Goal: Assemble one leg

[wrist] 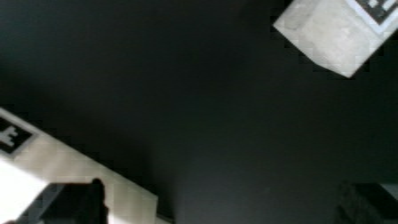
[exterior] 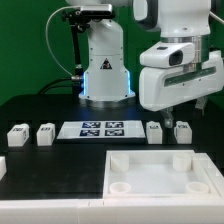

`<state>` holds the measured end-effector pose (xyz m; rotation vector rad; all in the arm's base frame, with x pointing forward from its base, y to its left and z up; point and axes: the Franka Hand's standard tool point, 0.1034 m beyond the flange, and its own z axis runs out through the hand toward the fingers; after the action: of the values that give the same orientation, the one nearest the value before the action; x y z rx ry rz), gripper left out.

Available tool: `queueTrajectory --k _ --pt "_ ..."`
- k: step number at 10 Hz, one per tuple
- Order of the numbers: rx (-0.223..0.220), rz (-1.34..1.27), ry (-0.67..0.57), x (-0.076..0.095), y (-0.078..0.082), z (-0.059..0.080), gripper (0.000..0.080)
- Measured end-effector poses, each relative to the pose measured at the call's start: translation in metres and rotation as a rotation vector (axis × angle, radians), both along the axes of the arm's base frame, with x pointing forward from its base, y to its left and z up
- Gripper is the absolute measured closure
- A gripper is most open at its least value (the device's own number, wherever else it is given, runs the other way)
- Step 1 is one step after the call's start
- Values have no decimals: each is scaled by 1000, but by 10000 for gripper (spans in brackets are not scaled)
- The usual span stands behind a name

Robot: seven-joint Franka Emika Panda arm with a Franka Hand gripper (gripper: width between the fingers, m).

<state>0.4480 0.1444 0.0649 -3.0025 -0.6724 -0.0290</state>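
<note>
Four small white legs with tags stand in a row on the black table: two at the exterior view's left (exterior: 18,135) (exterior: 45,133) and two at its right (exterior: 154,130) (exterior: 183,130). My gripper (exterior: 180,112) hangs just above the rightmost leg, apart from it, fingers pointing down. In the wrist view the gripper (wrist: 222,208) is open and empty, with dark fingertips (wrist: 80,203) at the two lower corners. A white tagged piece (wrist: 338,35) and a larger white piece (wrist: 71,165) show at the edges; I cannot tell which parts they are.
The marker board (exterior: 103,129) lies between the two pairs of legs. The large white tray with round corner sockets (exterior: 135,168) lies at the front right. The robot base (exterior: 105,70) stands at the back centre.
</note>
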Motion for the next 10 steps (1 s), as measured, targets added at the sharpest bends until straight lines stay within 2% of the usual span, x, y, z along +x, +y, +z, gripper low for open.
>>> queueTrajectory --k 1,2,4,5,7,8,10 --pt "8 -141 18 -3 3 -2 150" --pt "7 -292 55 -14 10 -8 150" --pt "11 -526 90 -23 19 -10 150" --pt "12 -496 84 -28 16 -14 150" --pt "-3 -487 116 -28 16 -13 150" --pt "-41 -490 217 -37 13 -16 150" --pt "-110 -505 457 -48 22 -23 150"
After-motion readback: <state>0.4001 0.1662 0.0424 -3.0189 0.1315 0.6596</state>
